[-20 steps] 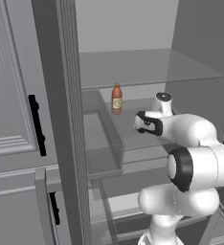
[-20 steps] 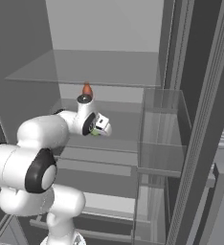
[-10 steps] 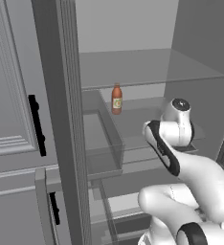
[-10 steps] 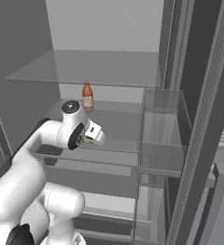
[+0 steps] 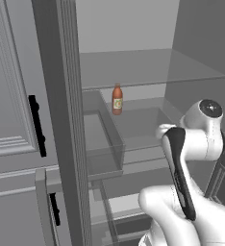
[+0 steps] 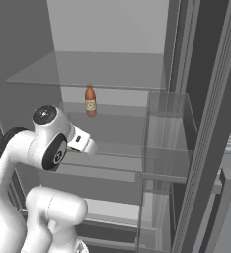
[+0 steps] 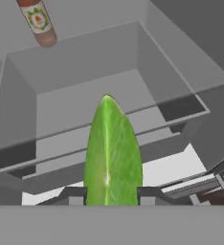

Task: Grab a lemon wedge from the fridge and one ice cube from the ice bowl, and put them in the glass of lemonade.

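- The gripper [image 7: 109, 195] pinches the lemon wedge [image 7: 113, 153] between its two fingertips, one on each side of the wedge's base.
- The lemon wedge stands straight out ahead of the gripper, its long axis running along the line of the fingers and its pointed tip leading.
- It is bright green and smooth, with a pale seam down the middle.
- Beyond it lie the fridge [image 5: 133, 67] shelves and a clear bin [image 7: 85, 72].
- Farthest back, an orange bottle [image 5: 117, 99] stands on the glass shelf.
- Judging by this, the wedge must next come out of the fridge toward the glass.
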